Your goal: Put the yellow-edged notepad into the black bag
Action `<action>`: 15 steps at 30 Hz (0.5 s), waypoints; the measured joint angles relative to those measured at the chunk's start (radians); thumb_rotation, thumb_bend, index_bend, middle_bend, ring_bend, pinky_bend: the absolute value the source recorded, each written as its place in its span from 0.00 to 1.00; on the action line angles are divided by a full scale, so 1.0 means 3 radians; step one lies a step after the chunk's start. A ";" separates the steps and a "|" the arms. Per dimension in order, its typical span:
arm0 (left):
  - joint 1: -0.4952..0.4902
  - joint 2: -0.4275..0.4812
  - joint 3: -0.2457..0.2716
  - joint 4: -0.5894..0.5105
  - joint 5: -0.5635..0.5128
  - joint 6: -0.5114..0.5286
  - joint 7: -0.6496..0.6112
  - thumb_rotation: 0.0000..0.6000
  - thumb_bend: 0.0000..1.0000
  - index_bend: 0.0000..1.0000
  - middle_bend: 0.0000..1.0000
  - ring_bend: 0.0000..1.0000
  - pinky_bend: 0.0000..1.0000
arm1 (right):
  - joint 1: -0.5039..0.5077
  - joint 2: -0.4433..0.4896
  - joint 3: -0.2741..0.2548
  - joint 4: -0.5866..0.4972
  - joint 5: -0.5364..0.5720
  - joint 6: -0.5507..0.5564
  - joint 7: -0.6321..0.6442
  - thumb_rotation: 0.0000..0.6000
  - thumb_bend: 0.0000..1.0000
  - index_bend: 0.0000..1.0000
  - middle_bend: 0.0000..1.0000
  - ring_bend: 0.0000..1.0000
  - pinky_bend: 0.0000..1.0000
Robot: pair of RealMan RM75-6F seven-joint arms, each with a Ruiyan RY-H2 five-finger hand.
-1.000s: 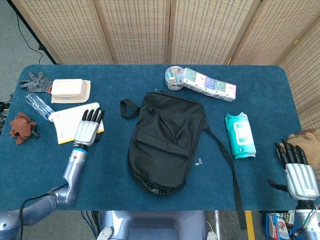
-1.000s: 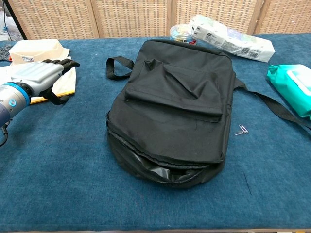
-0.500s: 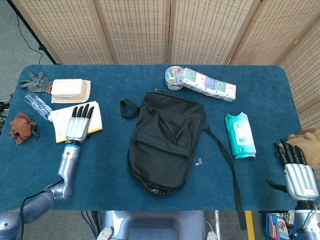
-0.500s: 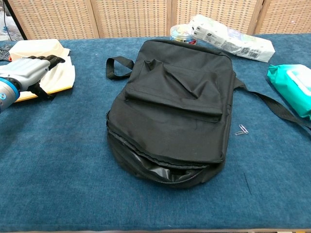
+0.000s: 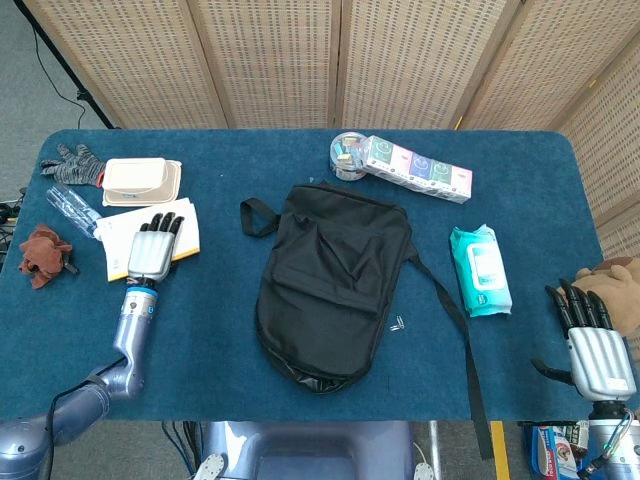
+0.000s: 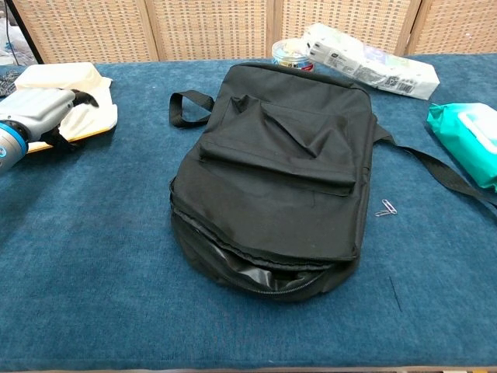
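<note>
Evidently the notepad [image 5: 150,228], near the surface's left edge, is light and flexible; the left hand [image 5: 153,250], fingers partly curled, rests on it, best gripped at an edge.

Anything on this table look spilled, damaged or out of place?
Nothing looks spilled or damaged. Small oddities only: a loose paper clip lies on the cloth right of the black bag, and the bag's near zipper gapes open.
</note>
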 measured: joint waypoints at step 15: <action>0.0113 0.0100 0.0134 -0.0041 0.0245 0.0252 -0.0257 1.00 0.59 0.73 0.64 0.55 0.67 | 0.0022 0.0004 -0.0019 -0.0028 -0.0041 -0.0038 0.0025 1.00 0.00 0.00 0.00 0.00 0.00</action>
